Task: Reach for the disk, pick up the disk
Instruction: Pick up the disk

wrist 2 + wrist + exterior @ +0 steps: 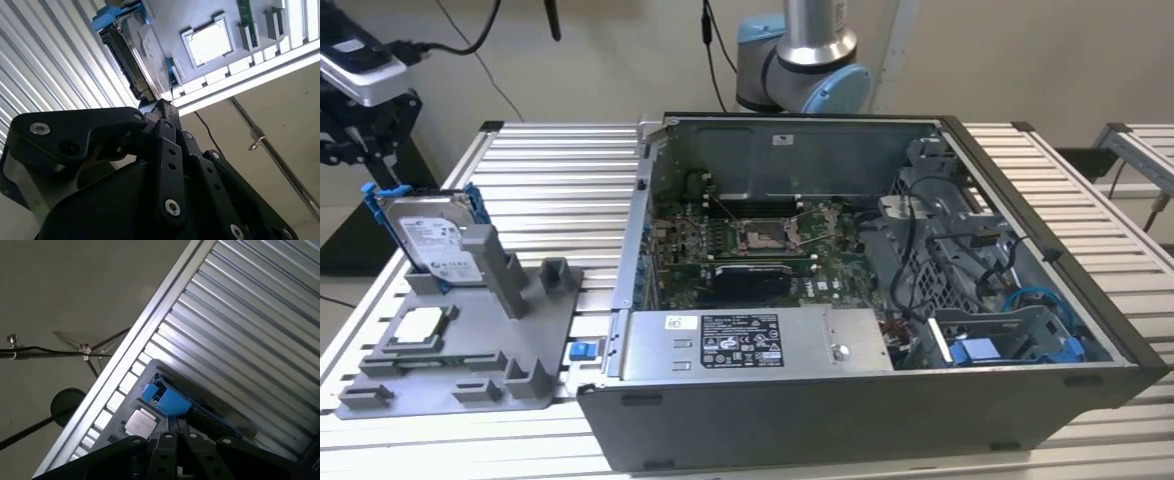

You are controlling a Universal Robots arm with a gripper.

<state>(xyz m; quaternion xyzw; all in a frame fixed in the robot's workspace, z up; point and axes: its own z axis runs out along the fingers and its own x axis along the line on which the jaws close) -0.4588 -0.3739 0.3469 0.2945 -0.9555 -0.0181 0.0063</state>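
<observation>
**Close to the disk, with little room for error**

The disk (430, 238) stands on edge in a gray holder (520, 335) at the exterior view's left end of the table (554, 165). It has blue rails down both sides and a holder post just in front of it. In the second wrist view my tool (159, 111) points at the disk's edge and sits near it, but I see no contact. The tool is pressed together, not spread.

I see several ways this could go wrong:

- **Off-line approach.** If I come in off-line, I would likely strike a blue rail or the post instead of straddling the disk.
- **Weak grip.** The rails look like thin plastic and may flex, and the metal faces look smooth. A shallow or skewed pinch could let the disk slip or twist.
- **Crooked pull.** Pulling at an angle could bind the disk in its slot and drag the holder along the ribbed table.
- **Nearby parts.** The chip (422, 325) lies flat in the same holder, near the disk, so a sideways knock could disturb it. The open case (854, 410) stands just beside the holder and limits how far I can swing toward it.

As for writing, the disk has a white label (438, 245) with dark print that I cannot read. A second label (727, 340) on the box inside the case also has print and symbols too fine to make out.
</observation>
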